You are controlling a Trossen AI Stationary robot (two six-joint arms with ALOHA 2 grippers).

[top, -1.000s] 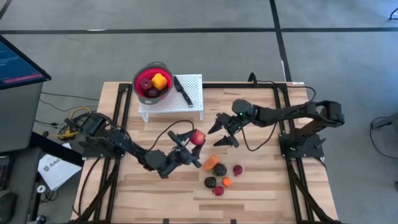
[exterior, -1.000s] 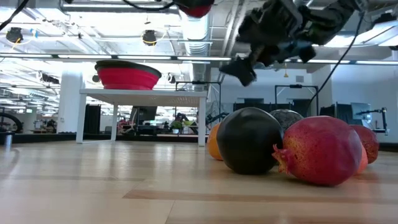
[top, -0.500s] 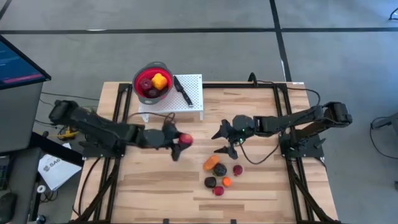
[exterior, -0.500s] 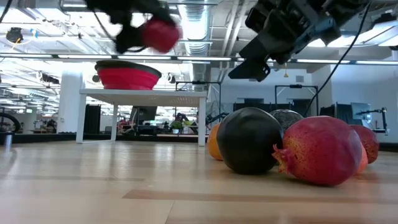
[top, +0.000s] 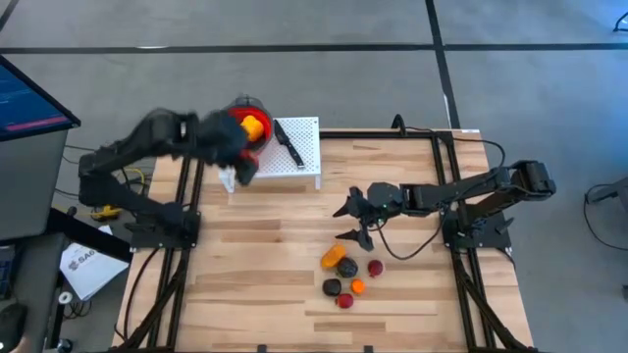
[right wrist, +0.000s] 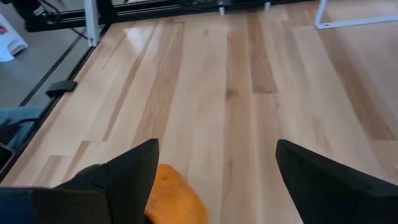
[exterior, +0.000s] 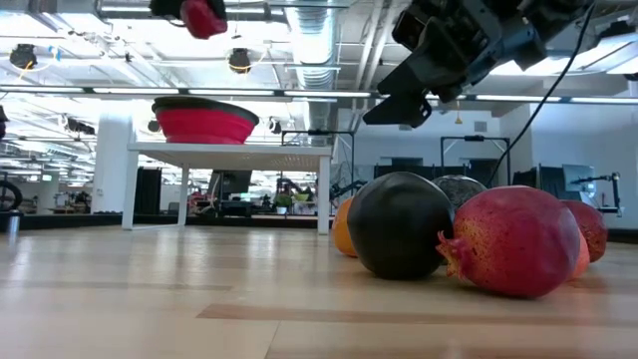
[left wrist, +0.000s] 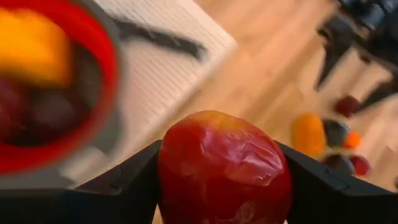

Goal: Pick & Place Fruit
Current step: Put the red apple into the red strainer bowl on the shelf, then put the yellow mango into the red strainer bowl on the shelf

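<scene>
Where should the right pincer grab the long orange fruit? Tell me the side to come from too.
Grip the orange fruit across its narrow middle, coming straight down from above. It lies flat and elongated at the cluster's upper left edge, with bare table on its left, while the black fruit crowds its lower right. The right pincer is open just above it.

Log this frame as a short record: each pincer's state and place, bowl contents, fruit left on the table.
left pincer: shut on a red fruit, raised beside the red bowl
right pincer: open, above the table, just behind the fruit cluster
bowl contents: a yellow fruit, plus dark red ones
fruit on table: six in one cluster (orange, red, black)
knife: on the white stand, next to the bowl
</scene>
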